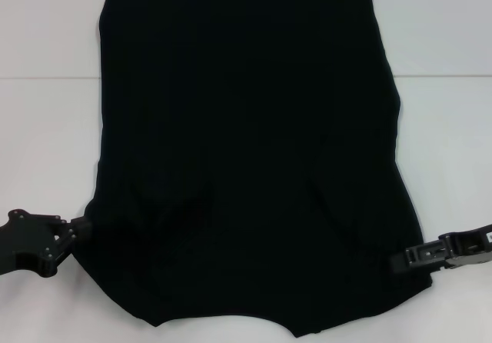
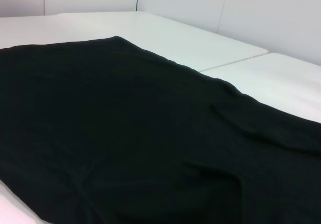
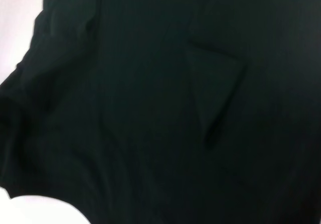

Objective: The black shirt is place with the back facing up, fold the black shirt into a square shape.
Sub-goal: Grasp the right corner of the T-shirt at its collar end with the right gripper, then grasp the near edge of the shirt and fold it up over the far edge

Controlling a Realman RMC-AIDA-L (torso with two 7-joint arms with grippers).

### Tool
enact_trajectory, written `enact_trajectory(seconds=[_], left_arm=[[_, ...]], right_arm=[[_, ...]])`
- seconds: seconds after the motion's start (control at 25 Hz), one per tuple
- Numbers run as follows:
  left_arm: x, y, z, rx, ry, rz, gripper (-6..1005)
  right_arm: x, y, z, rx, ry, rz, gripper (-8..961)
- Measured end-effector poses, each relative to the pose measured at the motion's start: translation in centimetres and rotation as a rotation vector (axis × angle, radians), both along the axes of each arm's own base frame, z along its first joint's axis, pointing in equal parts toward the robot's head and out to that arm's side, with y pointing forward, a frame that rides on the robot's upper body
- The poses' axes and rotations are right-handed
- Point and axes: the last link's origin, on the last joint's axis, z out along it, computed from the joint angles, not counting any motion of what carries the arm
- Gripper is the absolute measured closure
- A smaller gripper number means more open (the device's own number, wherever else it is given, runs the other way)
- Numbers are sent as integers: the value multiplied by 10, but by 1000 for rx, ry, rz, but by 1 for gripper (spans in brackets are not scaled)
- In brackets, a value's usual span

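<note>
The black shirt [image 1: 246, 151] lies flat on the white table and fills most of the head view, with its curved neckline at the near edge and both sides folded inward. My left gripper [image 1: 77, 226] sits at the shirt's near left edge, its tip meeting the fabric. At the near right edge, my right gripper [image 1: 398, 262] reaches onto the cloth. The left wrist view shows the black shirt [image 2: 140, 133] spread away over the table. In the right wrist view the black shirt [image 3: 165, 108] fills the picture, with a fold crease in it.
The white table [image 1: 46, 128] shows bare on both sides of the shirt. A seam line in the table [image 1: 446, 74] runs across behind the middle. White walls stand beyond the table [image 2: 210, 38] in the left wrist view.
</note>
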Motion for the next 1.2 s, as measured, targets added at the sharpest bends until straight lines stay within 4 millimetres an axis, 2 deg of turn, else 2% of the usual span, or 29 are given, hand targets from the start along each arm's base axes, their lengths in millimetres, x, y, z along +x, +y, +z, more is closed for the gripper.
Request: enact_trajectory(seconds=[0.6, 1.04, 1.2], left_arm=[[-1, 0, 0, 4, -2, 4, 984], [-2, 0, 0, 5, 2, 3, 983], [-1, 0, 0, 2, 4, 1, 983]], right_arm=[[-12, 3, -7, -19, 10, 15, 18], [-12, 3, -9, -37, -10, 18, 217], [-8, 2, -10, -26, -14, 7, 384]])
